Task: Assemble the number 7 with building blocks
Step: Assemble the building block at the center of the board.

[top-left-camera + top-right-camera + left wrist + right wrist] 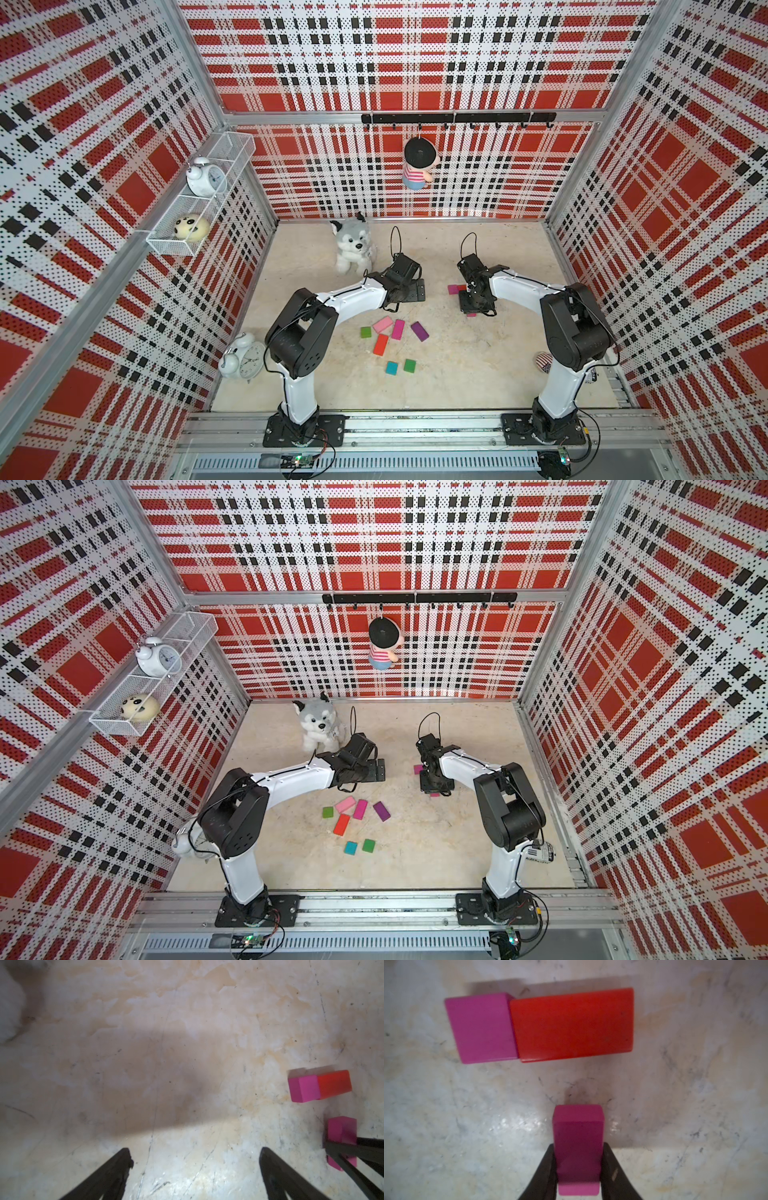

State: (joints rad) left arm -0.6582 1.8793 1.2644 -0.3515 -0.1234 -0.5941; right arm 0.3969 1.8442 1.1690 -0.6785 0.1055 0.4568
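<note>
- On the left wall, the wire basket (172,248) holds a white alarm clock (204,176) in its far compartment and a round cream plush (191,227) in its near one.
- A second alarm clock (243,360) stands at the table's (478,365) left edge, just beside the left arm (299,345).
- The plush dog (353,245) sits far left, near that arm's wrist.
- The left gripper (195,1153) hovers empty over bare table, jaws wide.
- Seven loose building blocks (380,344) lie scattered between the arms, with bare table near and right of them.
- The number 7 (542,1024) is only a top bar: a magenta square (481,1027) touching a red-orange rectangle (573,1023) end to end, centre-right.
- The right gripper (578,1159) is clamped on a magenta block (578,1126), on the near side of the rectangle and apart from it.
- Both top views hide most of this block behind the gripper, while the wrist views show it plainly.
</note>
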